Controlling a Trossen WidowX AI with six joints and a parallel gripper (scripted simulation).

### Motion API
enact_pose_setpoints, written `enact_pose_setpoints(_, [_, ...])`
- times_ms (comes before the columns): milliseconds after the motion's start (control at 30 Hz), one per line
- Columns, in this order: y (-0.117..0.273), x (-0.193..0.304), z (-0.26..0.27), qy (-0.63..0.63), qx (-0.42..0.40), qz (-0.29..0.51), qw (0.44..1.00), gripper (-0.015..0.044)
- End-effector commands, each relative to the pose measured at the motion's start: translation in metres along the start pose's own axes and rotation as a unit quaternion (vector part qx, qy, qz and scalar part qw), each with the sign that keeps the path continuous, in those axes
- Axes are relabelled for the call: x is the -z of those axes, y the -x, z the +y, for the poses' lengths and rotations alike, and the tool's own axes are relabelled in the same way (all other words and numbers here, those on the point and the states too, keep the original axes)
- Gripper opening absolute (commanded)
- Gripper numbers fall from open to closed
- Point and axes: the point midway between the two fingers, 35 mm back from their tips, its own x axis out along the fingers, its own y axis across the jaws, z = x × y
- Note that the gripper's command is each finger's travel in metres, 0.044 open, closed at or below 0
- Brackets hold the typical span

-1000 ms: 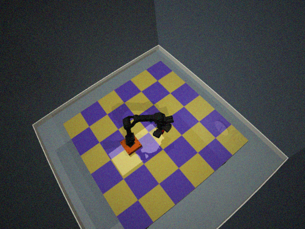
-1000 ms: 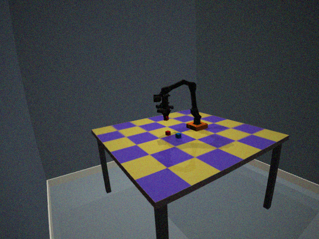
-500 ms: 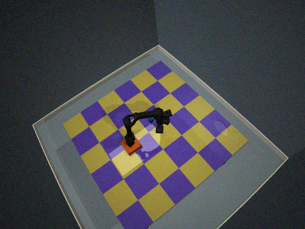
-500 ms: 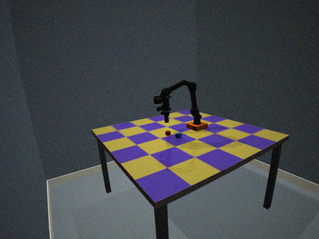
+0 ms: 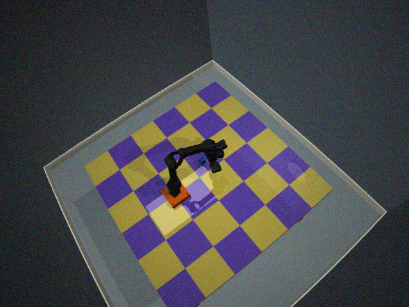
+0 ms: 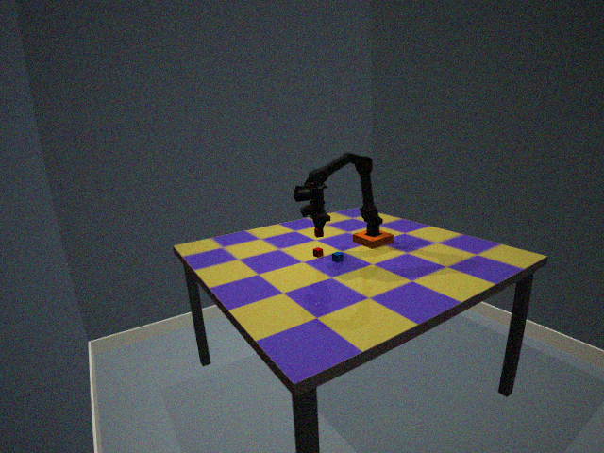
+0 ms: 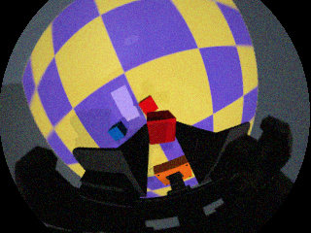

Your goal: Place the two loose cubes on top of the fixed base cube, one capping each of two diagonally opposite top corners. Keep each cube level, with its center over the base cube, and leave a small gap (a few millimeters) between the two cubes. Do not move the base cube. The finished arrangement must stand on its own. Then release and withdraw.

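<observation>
My gripper (image 6: 318,230) (image 7: 159,124) is shut on a red cube (image 6: 318,233) (image 7: 161,132) and holds it in the air above the table. A second red cube (image 6: 318,252) (image 7: 148,104) lies on the table below, on a yellow square close to a purple one. A blue cube (image 5: 202,160) (image 6: 337,257) (image 7: 117,132) sits on the purple square beside it, a short way apart. Nothing rests on the blue cube. In the top view the arm hides the second red cube, and the held cube is mostly hidden.
The arm rises from an orange base block (image 5: 176,199) (image 6: 373,239) (image 7: 173,171) on the purple and yellow checkered table top (image 5: 211,228) (image 6: 273,319). A bright light patch and arm shadows fall across the squares near the cubes.
</observation>
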Motion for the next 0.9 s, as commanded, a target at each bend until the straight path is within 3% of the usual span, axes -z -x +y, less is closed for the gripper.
enact_pose_setpoints(0, [-0.004, 0.003, 0.01, 0.052, 0.001, 0.003, 0.999, 0.0105])
enact_pose_setpoints(433, [-0.012, 0.012, 0.051, 0.239, -0.001, 0.003, 0.971, 0.0105])
enact_pose_setpoints(867, [-0.019, 0.027, 0.09, 0.418, -0.003, 0.003, 0.908, 0.0105])
